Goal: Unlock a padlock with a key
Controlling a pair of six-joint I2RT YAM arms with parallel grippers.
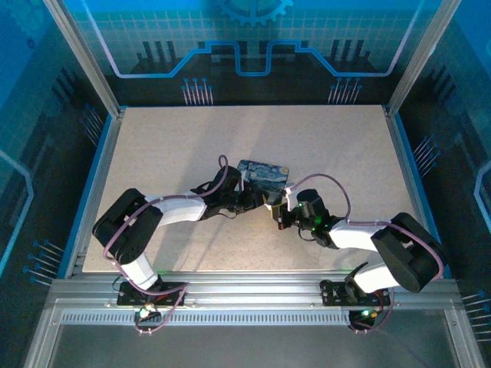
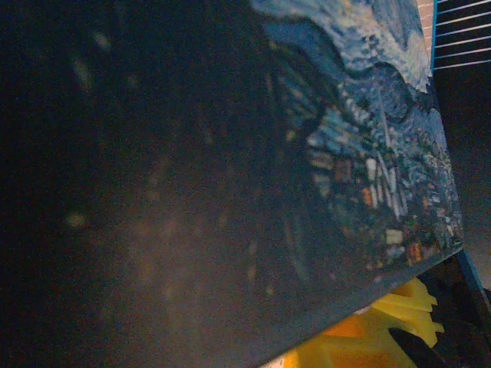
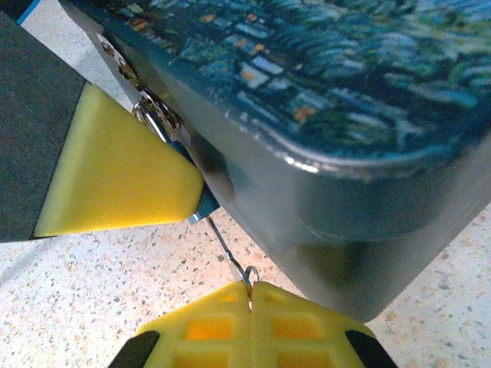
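ok so the dark-blue rectangular tin with the starry-night painting (image 3: 345, 115) is near the middle of the speckled beige tabletop (image 3: 84, 299). the small grey-blue metal padlock (image 3: 199, 207) hangs off the clasp on the tin's side wall, with its thin silver shackle through the eyelets.

the left gripper (image 1: 259, 201) comes in from the side with one yellow pad (image 3: 115, 180) flat against the padlock body. the other finger is hidden behind it, but it looks clamped on the padlock, i'd guess so it doesn't swing while the key goes in.

the right gripper (image 3: 249, 295) has its yellow fingers pressed together on the ring end of the slim grey metal key (image 3: 229, 247). the key's shaft slants up and meets the bottom of the padlock. looks to me like the tip is at or in the keyhole, can't tell how deep.

next bit is probably a twist. with something that thin, the key slipping in the grip seems like the main risk.
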